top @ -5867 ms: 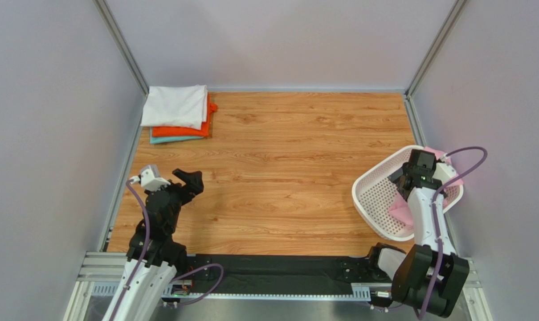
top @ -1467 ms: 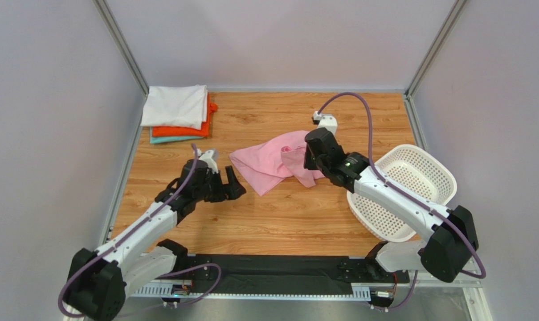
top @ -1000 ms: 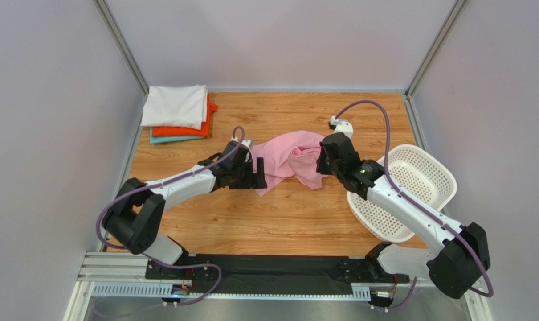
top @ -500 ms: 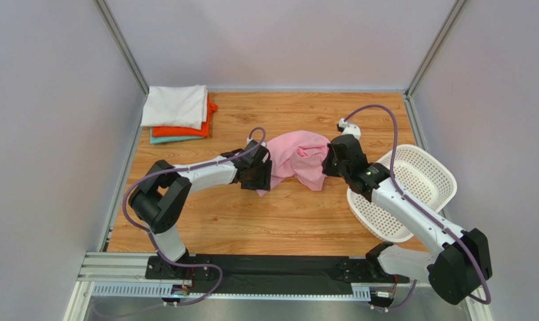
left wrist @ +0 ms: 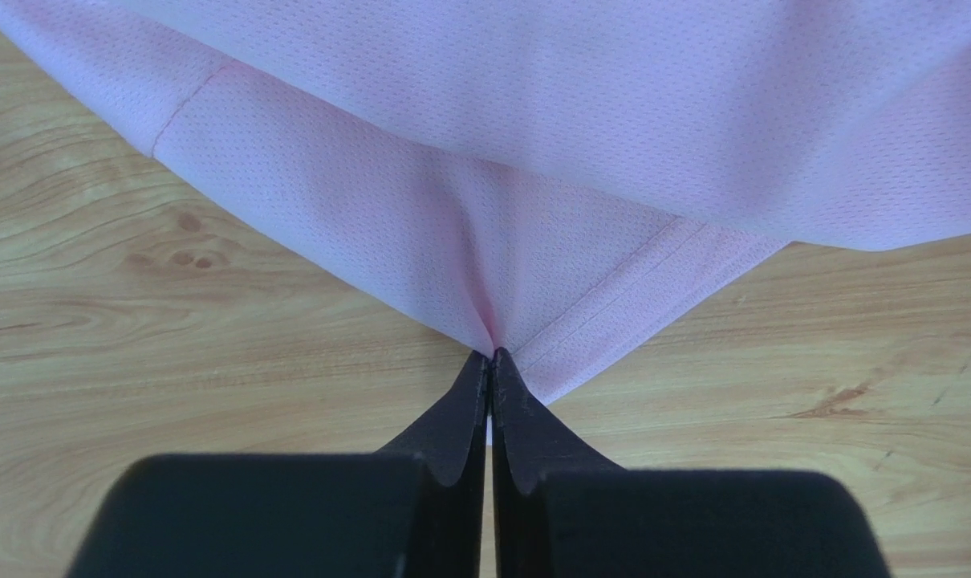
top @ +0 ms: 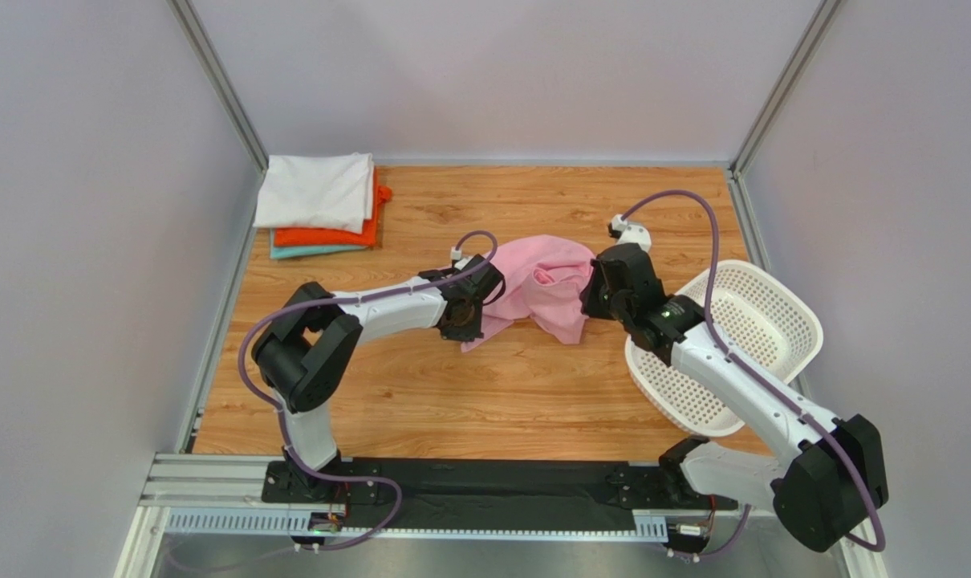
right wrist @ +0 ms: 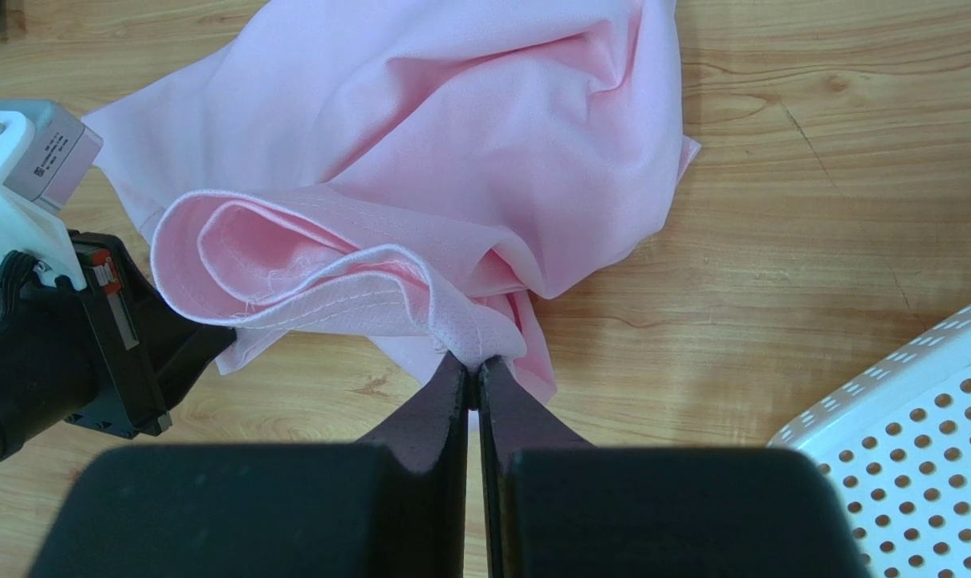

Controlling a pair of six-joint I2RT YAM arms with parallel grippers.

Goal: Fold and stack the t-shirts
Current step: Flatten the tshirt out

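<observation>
At hems, left pincer (left wrist: 490, 357), right pincer (right wrist: 472, 360) gripping t-shirt (right wrist: 454, 145)

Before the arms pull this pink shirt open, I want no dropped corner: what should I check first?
1. Left jaws shut on the light pink cloth t-shirt hem: ok.
2. Right jaws shut on a stitched edge of it: ok.
3. Shirt lying flat: not ok, bunched between the arms.
4. Matching corners held: cannot tell.
5. Shirt apart from the white perforated plastic basket: ok.
6. Folded stack of white, orange-red and teal shirts out of the arms' way: ok.
</observation>
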